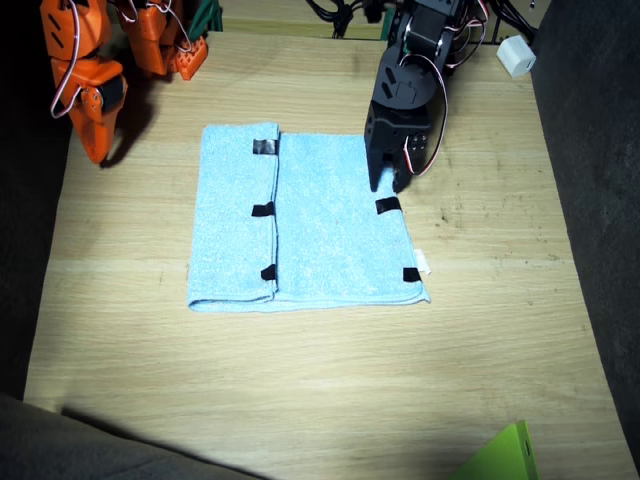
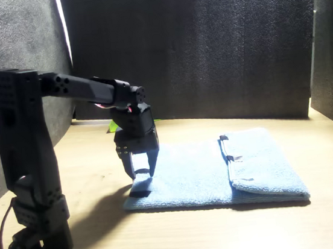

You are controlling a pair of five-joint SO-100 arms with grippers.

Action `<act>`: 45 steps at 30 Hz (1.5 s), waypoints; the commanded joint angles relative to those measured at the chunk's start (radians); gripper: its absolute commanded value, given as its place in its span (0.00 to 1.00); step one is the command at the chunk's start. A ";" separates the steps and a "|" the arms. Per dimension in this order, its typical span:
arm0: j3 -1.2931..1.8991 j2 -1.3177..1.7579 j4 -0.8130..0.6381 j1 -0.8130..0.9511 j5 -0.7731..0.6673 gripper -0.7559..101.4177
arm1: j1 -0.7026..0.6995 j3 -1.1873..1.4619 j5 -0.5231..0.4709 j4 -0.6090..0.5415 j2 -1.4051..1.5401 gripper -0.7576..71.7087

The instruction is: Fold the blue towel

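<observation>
The blue towel (image 1: 330, 230) lies flat on the wooden table (image 1: 300, 390). One side flap is folded over onto it, and that flap's edge (image 1: 277, 215) carries black tape strips. More tape strips and a small white tag (image 1: 423, 262) mark the opposite edge. My black left gripper (image 1: 386, 182) points straight down at that taped edge near the far corner. In the front view the left gripper (image 2: 141, 171) is open, with its fingertips (image 2: 152, 166) just over the towel (image 2: 221, 172) edge. My orange right gripper (image 1: 100, 140) rests folded beside the table's edge, away from the towel, fingers together.
A small white block (image 1: 517, 55) sits at the far corner behind the left arm, among cables. A green object (image 1: 505, 455) pokes in at the near edge. Dark foam walls (image 2: 205, 47) enclose the table.
</observation>
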 commanded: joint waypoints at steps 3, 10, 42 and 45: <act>-0.064 -0.034 0.028 0.003 -0.015 0.10 | -0.011 -0.015 0.009 0.021 0.038 0.01; -0.057 -0.021 0.034 0.008 -0.014 0.00 | -0.012 -0.009 -0.003 0.021 0.049 0.01; 0.153 0.138 -0.018 0.044 0.006 0.00 | -0.051 0.005 -0.018 0.029 0.124 0.01; 0.150 0.137 -0.026 0.043 0.014 0.00 | -0.049 0.012 -0.020 0.029 0.135 0.01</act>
